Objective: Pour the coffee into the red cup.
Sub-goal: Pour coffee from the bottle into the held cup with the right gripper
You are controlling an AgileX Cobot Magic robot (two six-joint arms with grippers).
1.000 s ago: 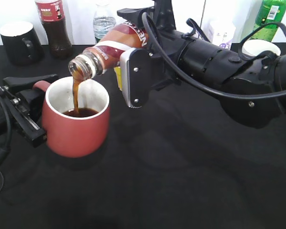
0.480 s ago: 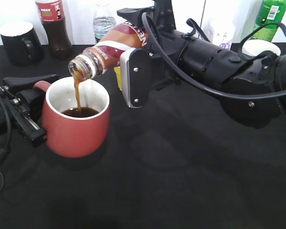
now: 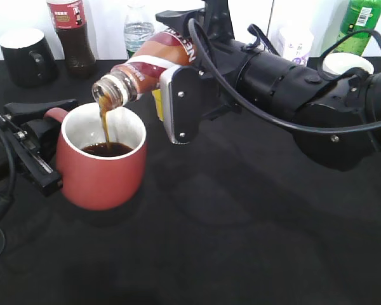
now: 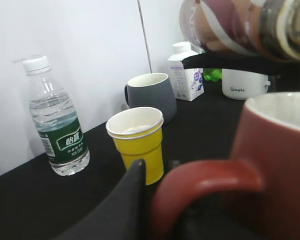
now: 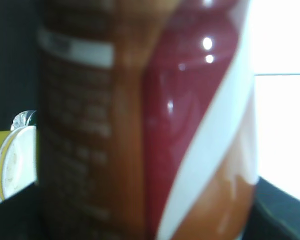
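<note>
- White wall at the back, black tabltop (image 3: 241,241) in front; a row of bystanders stands along the wall: black mug (image 3: 25,56), tall dark bottle with red label (image 3: 71,35), water bottle (image 4: 56,125), yellow cup (image 4: 138,142), grey mug (image 4: 149,95), small milk carton (image 4: 185,72), white cup (image 3: 347,63), green bottle (image 3: 362,18).
- The red cup (image 3: 105,162) is held left of centre above the tabletop, upright, mouth open to the pour.
- Left pincer (image 3: 35,143) is at the cup's handle; a dark finger (image 4: 121,200) lies against the red loop in the left wrist view. It is clenched on the handle, holding the cup up.
- Right pincer (image 3: 178,95) is clamped round the body of the coffee (image 3: 149,63), holding the bottle tipped neck-down to the left, its mouth just above the cup's rim.
- The right wrist view is filled by the bottle's label, blurred; nothing more to read there.
- A thin brown stream runs from the bottle mouth into the cup.
- Progress, as I judge it: the pour is under way. Dark liquid already pools low in the cup, well below the white rim.
- How much remains in the bottle is hidden by the label.
- Left to do, by my reckoning: finish the pour, tip the bottle upright, set it down.
</note>
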